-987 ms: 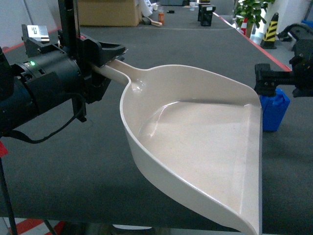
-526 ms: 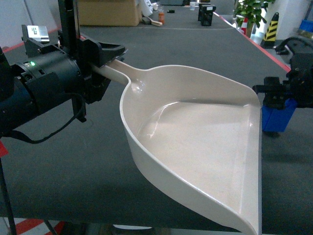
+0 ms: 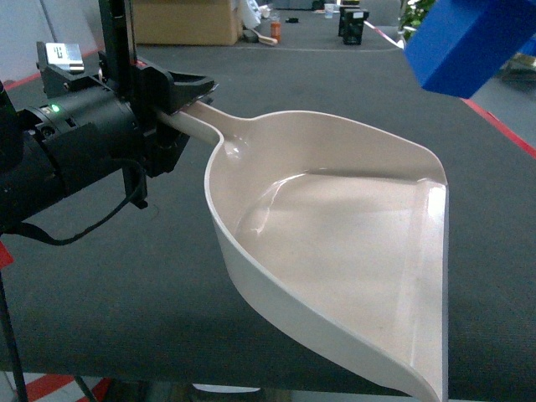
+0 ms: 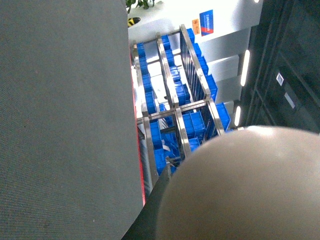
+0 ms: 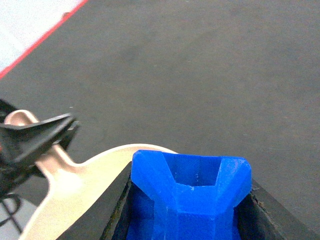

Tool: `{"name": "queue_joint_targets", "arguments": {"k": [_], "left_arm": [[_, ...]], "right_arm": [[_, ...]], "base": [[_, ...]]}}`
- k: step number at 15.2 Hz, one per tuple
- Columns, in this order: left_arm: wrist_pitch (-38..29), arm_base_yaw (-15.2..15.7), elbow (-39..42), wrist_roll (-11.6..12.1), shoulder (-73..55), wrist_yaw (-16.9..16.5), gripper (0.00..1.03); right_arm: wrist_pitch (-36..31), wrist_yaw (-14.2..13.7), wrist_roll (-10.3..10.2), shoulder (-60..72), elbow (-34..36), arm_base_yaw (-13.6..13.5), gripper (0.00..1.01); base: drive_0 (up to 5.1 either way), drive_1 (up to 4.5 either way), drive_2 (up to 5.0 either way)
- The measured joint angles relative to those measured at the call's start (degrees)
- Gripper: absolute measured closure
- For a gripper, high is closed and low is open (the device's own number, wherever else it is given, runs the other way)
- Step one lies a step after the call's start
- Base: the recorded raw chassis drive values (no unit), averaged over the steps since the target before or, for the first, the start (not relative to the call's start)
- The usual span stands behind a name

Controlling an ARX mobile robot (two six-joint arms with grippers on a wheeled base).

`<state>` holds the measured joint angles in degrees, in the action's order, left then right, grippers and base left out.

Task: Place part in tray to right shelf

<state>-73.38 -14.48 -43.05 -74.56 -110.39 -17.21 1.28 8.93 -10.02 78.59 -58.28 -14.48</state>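
Dark grey carpet covers the bench [image 3: 126,276], with a red line along its far edge. Toward 12 o'clock in the head view stand a cardboard box [image 3: 186,21] and small clutter.

The left gripper [image 3: 172,105] sits at 10 o'clock, jaws clamped on the handle of the cream tray [image 3: 335,243]. The tray is held above the bench with its wide front edge toward 5 o'clock; its floor is bare.

The blue part [image 3: 469,42] hangs in the air at 1 o'clock, above and beyond the tray's far right corner. In the right wrist view the right gripper [image 5: 187,200] is closed on the part, black pads pressing both of its sides.

The left wrist view shows a steel rack [image 4: 175,107] holding blue crates [image 4: 192,125] beyond the bench edge.
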Motion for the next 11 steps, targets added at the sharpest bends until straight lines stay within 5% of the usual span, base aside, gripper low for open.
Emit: {"name": "queue_joint_targets", "arguments": {"k": [3, 6, 11], "left_arm": [[0.00, 0.00, 0.00, 0.00, 0.00, -0.02, 0.91], [0.00, 0.02, 0.00, 0.02, 0.00, 0.04, 0.91], [0.04, -0.04, 0.00, 0.44, 0.00, -0.07, 0.91]], "right_arm": [[-1.22, 1.33, -6.51, -0.17, 1.27, -8.63, 0.55], [-3.48, 1.81, -11.02, 7.48, 1.79, -11.93, 0.55], [-5.07, -5.81, -9.99, 6.32, 3.06, -10.69, 0.02]], "base": [[0.0, 0.00, 0.0], [0.0, 0.00, 0.0], [0.0, 0.00, 0.0]]}}
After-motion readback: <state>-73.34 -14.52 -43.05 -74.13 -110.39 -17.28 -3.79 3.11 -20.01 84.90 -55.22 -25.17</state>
